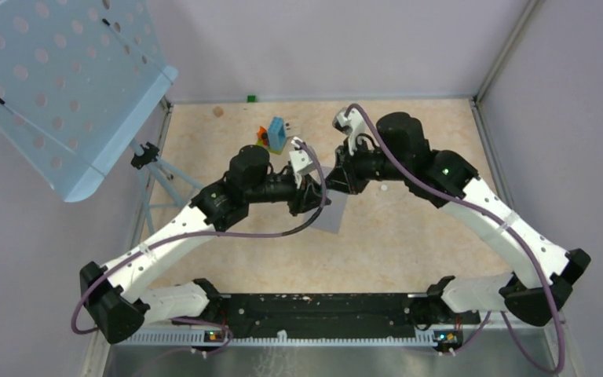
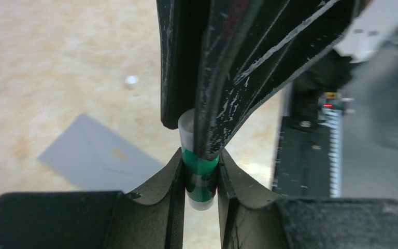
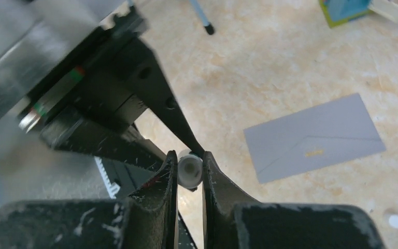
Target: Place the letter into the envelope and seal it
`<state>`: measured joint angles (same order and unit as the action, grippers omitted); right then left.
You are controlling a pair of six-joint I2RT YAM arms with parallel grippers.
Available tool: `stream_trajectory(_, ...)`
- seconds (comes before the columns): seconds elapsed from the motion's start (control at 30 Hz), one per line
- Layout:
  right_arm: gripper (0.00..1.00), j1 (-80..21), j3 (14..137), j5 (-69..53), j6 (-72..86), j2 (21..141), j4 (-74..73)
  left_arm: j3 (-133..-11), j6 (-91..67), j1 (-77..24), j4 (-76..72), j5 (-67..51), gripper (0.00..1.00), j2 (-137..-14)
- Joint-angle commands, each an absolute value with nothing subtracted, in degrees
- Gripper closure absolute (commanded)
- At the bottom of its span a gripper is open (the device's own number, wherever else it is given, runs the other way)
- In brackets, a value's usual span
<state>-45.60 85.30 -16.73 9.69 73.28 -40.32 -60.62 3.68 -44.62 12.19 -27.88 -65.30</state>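
Uncapping the adhesive, judged to be preparation for sealing. The left gripper [image 2: 201, 161] is pinched on the green body of a glue stick [image 2: 201, 175]. The right gripper [image 3: 189, 158] has its fingers pressed on either side of the stick's white cap [image 3: 190, 172], and the two meet nose to nose above the table [image 1: 408, 251]. To do this step well, the left grip should stay firm on the body. The right should seat squarely on the cap alone, then draw straight along the stick's axis; a sideways pull could lever the stick out of the left fingers or drop it onto the paper below. The envelope [image 3: 316, 137], the only container here, lies flat on the table. It shows at 3 o'clock from the cap in the right wrist view and at about 5 o'clock from the meeting grippers in the top view. Its triangular flap appears folded down, with a small yellowish mark near the tip. The letter is not visible in any view and no tan sheet lies loose, so it is probably already inside, though the closed paper hides the contents. A coloured block cluster [image 1: 273, 135] sits at 11 o'clock from the envelope, well apart.
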Motion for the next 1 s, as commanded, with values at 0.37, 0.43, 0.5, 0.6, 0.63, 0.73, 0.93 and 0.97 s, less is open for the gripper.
stream_trajectory(0.37, 0.99, -46.2, 82.5, -38.7, -6.5, 70.8, -40.8, -63.4, -11.9, -43.2, -1.8, -60.9, 1.0, -60.6)
stream_trajectory(0.43, 0.8, -46.2, 82.6, -34.0, -3.7, 70.1, -39.7, -63.9, -8.8, -43.3, 2.2, -53.9, 1.0, -60.8)
stream_trajectory(0.5, 0.53, -46.2, 83.5, -27.5, 0.4, 70.0, -39.7, -64.5, -6.4, -43.2, 5.3, -42.7, 1.0, -61.4)
stream_trajectory(0.6, 0.42, -46.2, 86.2, -16.4, 7.0, 71.4, -41.8, -66.0, -2.3, -43.3, 9.7, -32.6, 1.0, -64.0)
stream_trajectory(0.63, 0.42, -46.2, 87.1, -12.3, 9.7, 72.0, -42.8, -66.7, -0.9, -43.4, 11.0, -30.7, 1.0, -65.0)
stream_trajectory(0.73, 0.44, -46.2, 89.0, -4.8, 17.0, 73.9, -45.2, -68.1, 2.6, -44.2, 14.2, -24.0, 1.0, -67.3)
stream_trajectory(0.93, 0.48, -46.3, 85.5, -2.0, 27.8, 73.3, -40.5, -68.4, 8.3, -49.0, 14.8, -11.2, 1.0, -69.9)
stream_trajectory(0.97, 0.49, -46.4, 84.9, -1.9, 28.9, 73.3, -39.8, -68.6, 8.9, -49.6, 14.8, -10.2, 1.0, -70.3)
